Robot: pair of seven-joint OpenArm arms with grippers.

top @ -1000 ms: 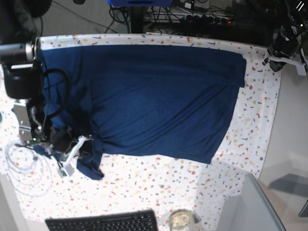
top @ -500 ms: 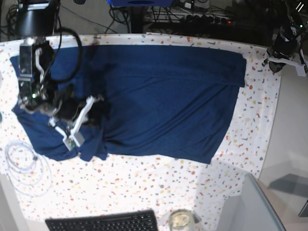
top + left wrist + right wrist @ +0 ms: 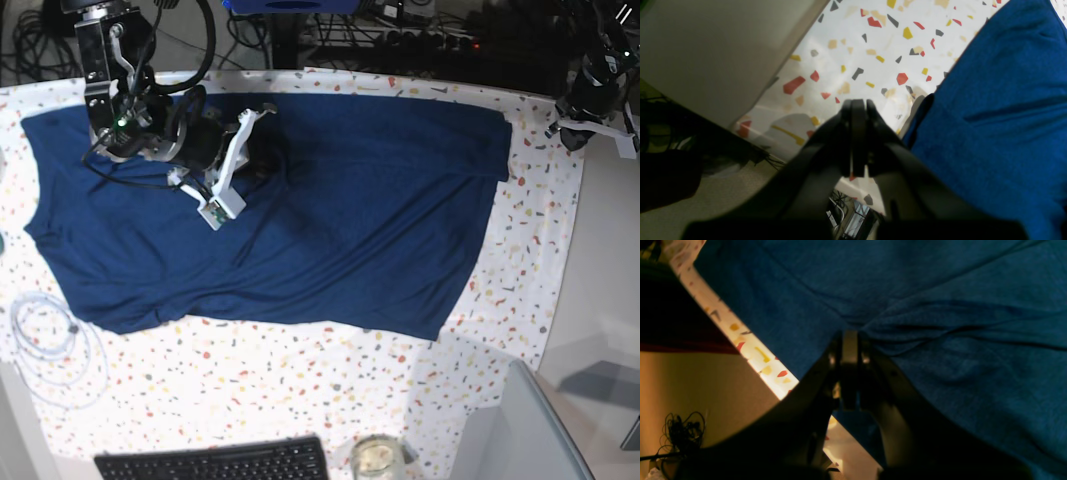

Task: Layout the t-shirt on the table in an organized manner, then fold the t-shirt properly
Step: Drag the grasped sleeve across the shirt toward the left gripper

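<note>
The dark navy t-shirt (image 3: 350,210) lies spread across most of the speckled table (image 3: 300,380). In the base view my right gripper (image 3: 270,150) is over the shirt's far-left part. The right wrist view shows this gripper (image 3: 849,338) shut on a pinch of the t-shirt (image 3: 957,340), with creases radiating from its tips. My left gripper (image 3: 562,128) hangs at the table's far right corner. In the left wrist view it (image 3: 858,108) is shut and empty above bare table (image 3: 846,50), just left of the t-shirt's edge (image 3: 1000,116).
A black keyboard (image 3: 215,462) and a glass jar (image 3: 377,458) sit at the near edge. A coiled white cable (image 3: 50,345) lies at the near left. A grey box (image 3: 530,430) stands at the near right. Dark cables (image 3: 400,35) run behind the far edge.
My right arm swung from the near left up toward the far edge, pulling the bunched fabric with it; the shirt's left part now lies opened out. The left arm stayed still.
</note>
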